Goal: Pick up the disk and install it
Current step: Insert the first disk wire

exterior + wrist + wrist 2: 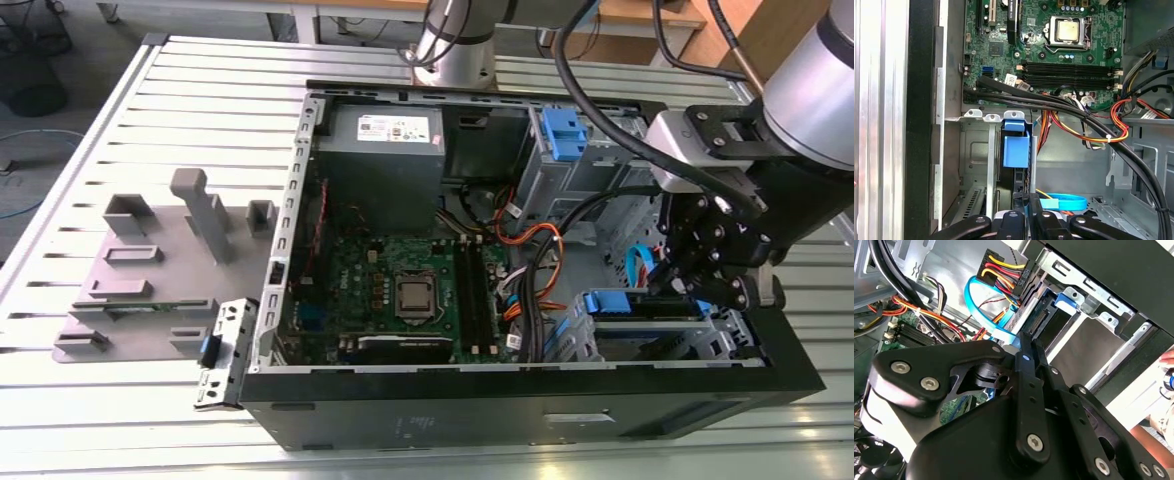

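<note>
Black end effector (pixel 714 262) reaches down into the case (pixel 534 400) at the disk (pixel 641 305).

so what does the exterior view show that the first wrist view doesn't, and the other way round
Exterior view alone: the whole open computer case on a slatted table, a grey rack at the exterior view's left, the grey power supply box, and the arm's gripper lowered over the drive cage.

First wrist view alone: a close look down into the cage, with the disk standing edge-on under its blue frame tab, and a flat blue cable beside it.

Shared: the motherboard with its processor socket, the black cable bundle and the gripper.
</note>
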Controlling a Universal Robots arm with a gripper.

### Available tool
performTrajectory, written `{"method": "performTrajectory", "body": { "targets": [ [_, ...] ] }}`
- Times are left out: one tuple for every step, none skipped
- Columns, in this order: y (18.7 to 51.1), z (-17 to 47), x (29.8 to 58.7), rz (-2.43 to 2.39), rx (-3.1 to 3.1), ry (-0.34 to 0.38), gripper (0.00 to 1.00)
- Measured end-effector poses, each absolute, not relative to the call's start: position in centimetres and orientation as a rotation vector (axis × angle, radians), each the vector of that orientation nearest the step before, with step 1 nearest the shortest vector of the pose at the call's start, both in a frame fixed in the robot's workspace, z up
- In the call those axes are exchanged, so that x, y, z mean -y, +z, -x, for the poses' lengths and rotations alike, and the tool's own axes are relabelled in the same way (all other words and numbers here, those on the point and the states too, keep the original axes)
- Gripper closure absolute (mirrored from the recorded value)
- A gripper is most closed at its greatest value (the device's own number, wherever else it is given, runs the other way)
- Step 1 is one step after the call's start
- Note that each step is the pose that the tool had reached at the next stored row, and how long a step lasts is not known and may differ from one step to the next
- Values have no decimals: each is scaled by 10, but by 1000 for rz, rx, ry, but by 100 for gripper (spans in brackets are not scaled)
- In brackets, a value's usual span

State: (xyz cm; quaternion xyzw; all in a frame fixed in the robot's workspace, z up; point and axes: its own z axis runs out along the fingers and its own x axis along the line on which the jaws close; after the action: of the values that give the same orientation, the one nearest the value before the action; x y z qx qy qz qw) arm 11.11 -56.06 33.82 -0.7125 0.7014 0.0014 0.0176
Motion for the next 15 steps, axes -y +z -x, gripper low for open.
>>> {"method": "performTrajectory", "body": {
  "targets": [
    [338, -111, 561, 2214, -2179, 5, 84],
    [338, -111, 561, 2214, -2179, 4, 84],
    [338, -111, 561, 2214, -2179, 4, 84],
    [338, -111, 561, 2214, -2179, 4, 84],
    [338, -111, 561, 2214, -2179, 4, 84],
    [337, -111, 561, 2214, -2179, 5, 84],
    [337, -111, 561, 2214, -2179, 5, 84],
    [337, -111, 561, 2214, -2179, 5, 84],
    [337, -111, 561, 2214, -2179, 4, 84],
    [337, -111, 561, 2214, -2179, 4, 84],
    [337, -111, 561, 2214, -2179, 4, 84],
    [337, -111, 561, 2214, -2179, 4, 84],
    [336, -111, 561, 2214, -2180, 4, 84],
    [336, -111, 561, 2214, -2180, 4, 84],
    [336, -111, 561, 2214, -2180, 4, 84]
  ]
}}
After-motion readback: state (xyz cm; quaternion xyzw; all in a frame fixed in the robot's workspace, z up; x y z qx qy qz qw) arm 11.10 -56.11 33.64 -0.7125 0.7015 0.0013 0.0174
